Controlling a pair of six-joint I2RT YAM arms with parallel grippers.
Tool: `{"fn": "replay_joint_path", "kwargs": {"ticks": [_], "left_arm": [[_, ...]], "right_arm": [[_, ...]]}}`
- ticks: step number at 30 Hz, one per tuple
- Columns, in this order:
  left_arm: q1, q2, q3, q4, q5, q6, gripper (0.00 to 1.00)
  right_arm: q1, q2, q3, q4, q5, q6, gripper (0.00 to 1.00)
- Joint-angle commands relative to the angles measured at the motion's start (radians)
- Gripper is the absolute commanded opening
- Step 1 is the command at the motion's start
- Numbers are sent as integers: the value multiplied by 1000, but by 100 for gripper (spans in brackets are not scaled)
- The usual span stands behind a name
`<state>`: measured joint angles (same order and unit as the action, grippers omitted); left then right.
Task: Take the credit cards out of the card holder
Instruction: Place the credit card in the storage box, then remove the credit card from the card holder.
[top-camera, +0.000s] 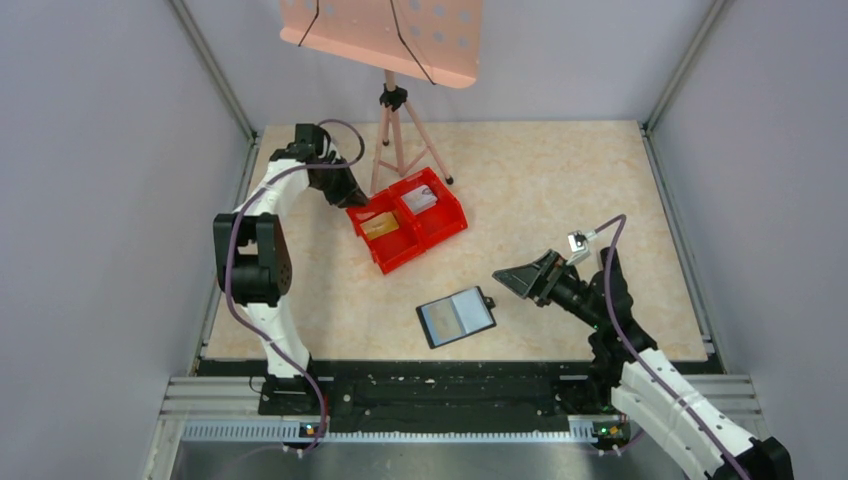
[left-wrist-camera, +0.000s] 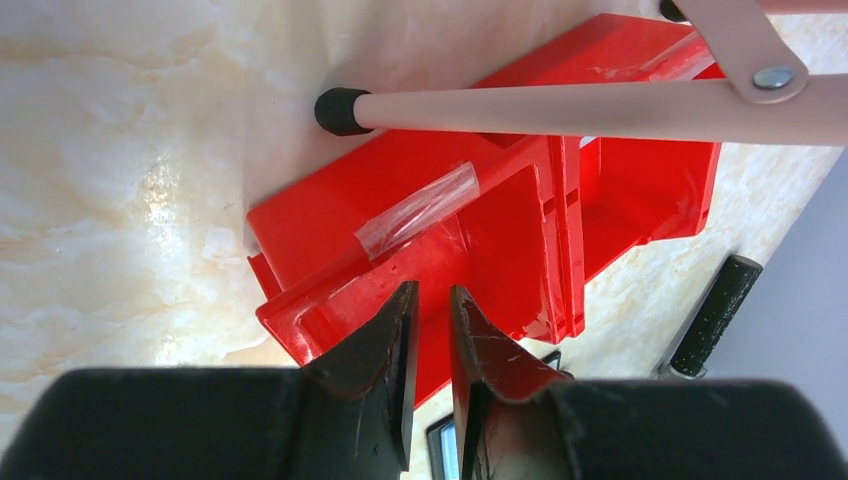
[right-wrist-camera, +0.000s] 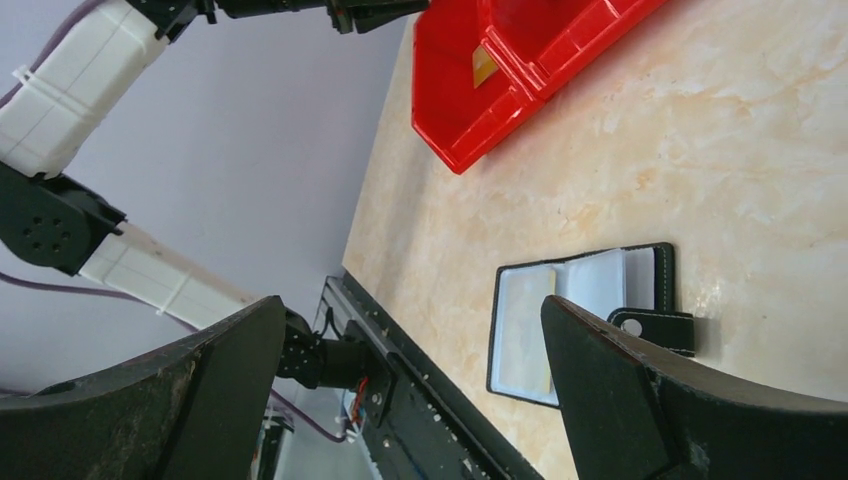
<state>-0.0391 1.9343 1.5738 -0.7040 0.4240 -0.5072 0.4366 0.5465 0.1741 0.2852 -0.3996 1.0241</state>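
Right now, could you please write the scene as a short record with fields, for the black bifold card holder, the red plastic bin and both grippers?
black bifold card holder: open flat on table, a tan card visible inside
red plastic bin: one tan-gold card, one pale card, separate compartments
left gripper: above bin, slightly open, empty
right gripper: wide open, near holder, empty

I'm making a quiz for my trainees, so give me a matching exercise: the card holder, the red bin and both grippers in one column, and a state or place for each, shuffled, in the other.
Column one
1. card holder
2. red bin
3. left gripper
4. right gripper

Column two
A. jaws wide apart
B. has a tan-gold card in one compartment
C. lying open and flat
D. jaws barely apart, above the bin

Pairs: 1-C, 2-B, 3-D, 4-A
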Motion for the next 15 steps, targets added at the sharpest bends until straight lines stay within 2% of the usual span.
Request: {"fn": "replay_joint_path", "kwargs": {"ticks": [1,7,15], "left_arm": [[-18,-102,16,-8,-15,-9,23],[-96,-269,-100,21,-8,14,23],[-281,-505,-401,154,42,-37,23]], "right_arm": [[8,-8,86,-127,31,-57,99],[12,41,97,-139,-4,-62,97],[73,102,97,-119,-4,-65,86]]}}
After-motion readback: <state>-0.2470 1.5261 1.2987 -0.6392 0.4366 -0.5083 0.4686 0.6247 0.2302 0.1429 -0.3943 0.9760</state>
